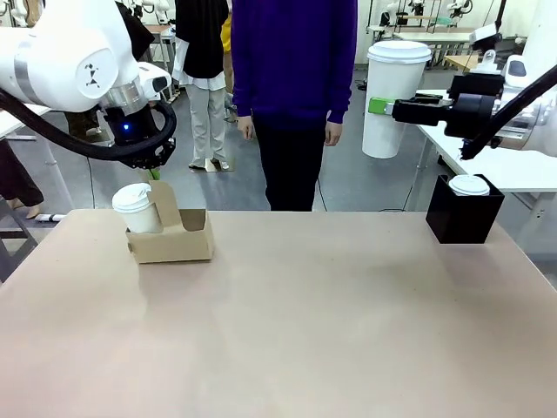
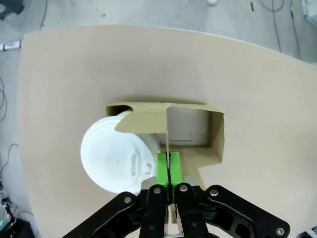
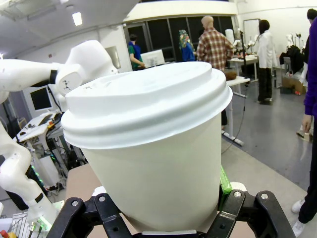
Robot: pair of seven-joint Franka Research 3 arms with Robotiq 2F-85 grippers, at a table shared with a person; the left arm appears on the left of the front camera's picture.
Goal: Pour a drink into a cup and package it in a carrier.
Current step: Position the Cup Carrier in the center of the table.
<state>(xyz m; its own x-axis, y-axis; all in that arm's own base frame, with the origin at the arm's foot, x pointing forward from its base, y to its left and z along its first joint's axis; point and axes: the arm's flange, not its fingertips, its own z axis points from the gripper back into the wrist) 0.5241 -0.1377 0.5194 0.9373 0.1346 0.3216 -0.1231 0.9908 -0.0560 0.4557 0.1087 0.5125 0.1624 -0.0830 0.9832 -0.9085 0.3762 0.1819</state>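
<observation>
The brown cardboard carrier (image 1: pixel 178 244) stands at the table's far left. A white lidded cup (image 1: pixel 135 207) sits in its left pocket. My left gripper (image 1: pixel 155 174) hangs straight above it. From the left wrist, the green pads of that gripper (image 2: pixel 169 168) are shut on the thin upright handle panel of the carrier (image 2: pixel 217 141), with the cup's lid (image 2: pixel 116 158) beside them. My right gripper (image 1: pixel 383 106) is raised at the right, shut on a tall white lidded cup (image 1: pixel 398 78). That cup (image 3: pixel 158 148) sits between the right gripper (image 3: pixel 163 220) fingers. The drink is out of view.
A black cube box (image 1: pixel 461 218) stands at the table's far right corner with a short white lidded cup (image 1: pixel 469 185) in it. A person in a purple top (image 1: pixel 291 70) stands at the far edge, hands down. The table (image 1: pixel 305 331) is bare in its middle and near part.
</observation>
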